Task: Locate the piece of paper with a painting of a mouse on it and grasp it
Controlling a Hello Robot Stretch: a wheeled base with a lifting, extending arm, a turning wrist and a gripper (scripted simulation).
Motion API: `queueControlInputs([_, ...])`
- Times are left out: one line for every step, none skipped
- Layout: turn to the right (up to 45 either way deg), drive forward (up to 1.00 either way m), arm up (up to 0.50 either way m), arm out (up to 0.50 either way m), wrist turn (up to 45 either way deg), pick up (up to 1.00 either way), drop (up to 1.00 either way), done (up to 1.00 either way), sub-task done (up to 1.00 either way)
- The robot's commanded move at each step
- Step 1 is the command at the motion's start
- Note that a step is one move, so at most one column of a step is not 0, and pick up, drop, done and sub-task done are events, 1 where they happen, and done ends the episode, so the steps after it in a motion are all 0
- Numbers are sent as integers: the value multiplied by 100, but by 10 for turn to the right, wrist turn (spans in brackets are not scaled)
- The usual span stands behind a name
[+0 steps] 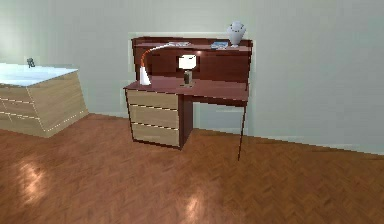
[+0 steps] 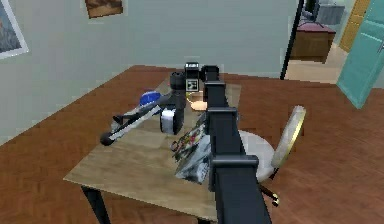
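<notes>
A wooden table (image 2: 120,165) stands in the arm side view. On it, pressed against the arm's dark bar (image 2: 228,150), lies a flat sheet with a mottled grey and brown picture (image 2: 190,152); what the picture shows is too small to make out. The arm ends over the table's far half at a small white square with black marks (image 2: 192,83). Left of it is the gripper (image 2: 171,115), dark with a pale patch, low over the tabletop. I cannot tell whether it holds anything.
A blue thing (image 2: 150,97) lies at the table's far end. A white chair (image 2: 285,140) stands at the table's right, a teal door (image 2: 362,50) beyond. In the forward view a reddish desk with a hutch (image 1: 190,85) stands on open wood floor.
</notes>
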Motion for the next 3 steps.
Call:
queueControlInputs([0, 0, 0, 0, 450, 0, 0, 0, 0])
queueControlInputs([0, 0, 0, 0, 450, 0, 0, 0, 0])
queueControlInputs([0, 0, -30, 0, 0, 0, 0, 0, 0])
